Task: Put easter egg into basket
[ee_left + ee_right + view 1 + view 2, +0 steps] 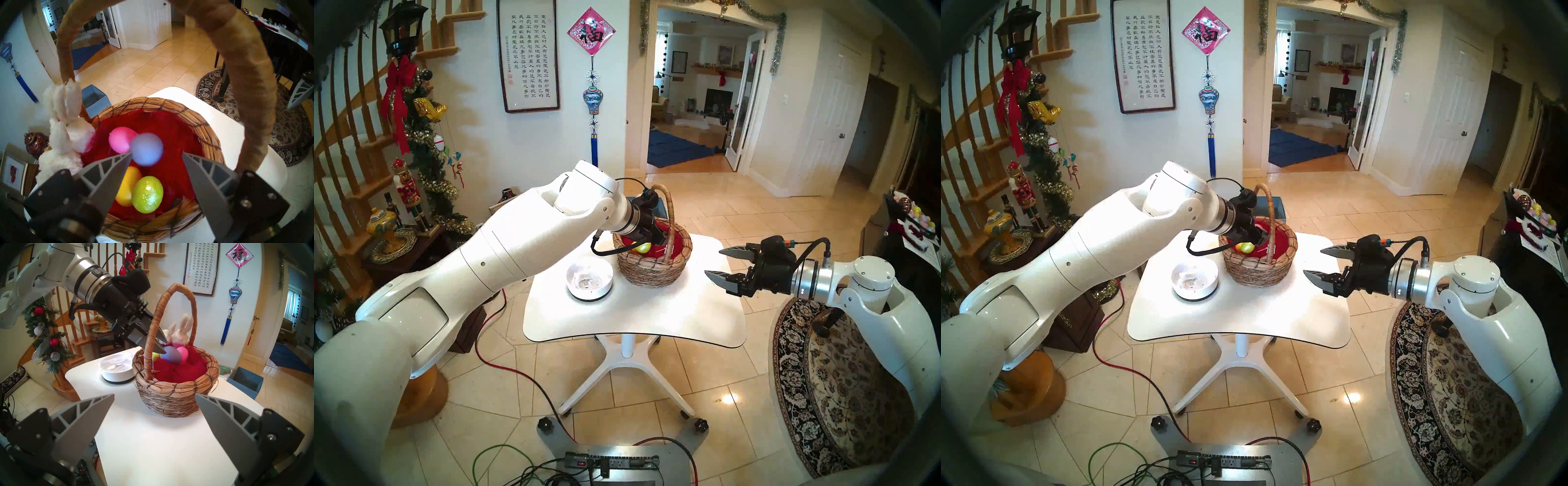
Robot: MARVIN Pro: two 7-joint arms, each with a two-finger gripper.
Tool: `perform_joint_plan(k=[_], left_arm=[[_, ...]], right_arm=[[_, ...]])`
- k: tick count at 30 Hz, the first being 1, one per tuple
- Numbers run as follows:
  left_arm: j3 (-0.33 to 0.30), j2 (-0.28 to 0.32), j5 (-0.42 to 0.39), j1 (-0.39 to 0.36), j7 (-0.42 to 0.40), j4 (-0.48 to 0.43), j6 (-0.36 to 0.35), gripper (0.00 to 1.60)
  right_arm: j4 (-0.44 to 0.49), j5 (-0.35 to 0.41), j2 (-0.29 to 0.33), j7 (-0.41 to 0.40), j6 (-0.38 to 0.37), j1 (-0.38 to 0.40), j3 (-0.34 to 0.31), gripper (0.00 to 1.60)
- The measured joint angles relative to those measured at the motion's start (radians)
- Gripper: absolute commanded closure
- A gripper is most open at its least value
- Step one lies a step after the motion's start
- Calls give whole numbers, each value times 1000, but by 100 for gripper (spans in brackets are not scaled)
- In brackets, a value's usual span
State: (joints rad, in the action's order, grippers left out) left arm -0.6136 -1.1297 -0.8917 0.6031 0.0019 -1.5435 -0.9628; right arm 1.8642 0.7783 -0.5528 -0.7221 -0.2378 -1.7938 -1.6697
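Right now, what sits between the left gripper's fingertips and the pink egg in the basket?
A blurred lavender-blue egg: in the left wrist view it sits just past the open left gripper, overlapping the pink egg over the basket lining.

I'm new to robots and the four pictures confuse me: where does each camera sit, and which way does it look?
Head left: from above, down at the table; both arms show.
Head right: nearly the same, slightly shifted.
Left wrist: over the basket, looking in at eggs; the left gripper open, a blurred lilac egg between its tips.
Right wrist: level, facing the basket's side; the open right gripper below.
Shared: the basket, in all four.
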Motion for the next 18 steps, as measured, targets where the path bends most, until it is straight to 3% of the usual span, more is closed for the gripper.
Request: perform_joint_plan(k=[4,18], left_arm=[[0,0,4,2,6,5,0,22],[-18,21,-12,15,5,-14,0,20]], right_arm=[[0,0,0,0,0,0,0,0],[0,1,1,0,0,0,0,0]])
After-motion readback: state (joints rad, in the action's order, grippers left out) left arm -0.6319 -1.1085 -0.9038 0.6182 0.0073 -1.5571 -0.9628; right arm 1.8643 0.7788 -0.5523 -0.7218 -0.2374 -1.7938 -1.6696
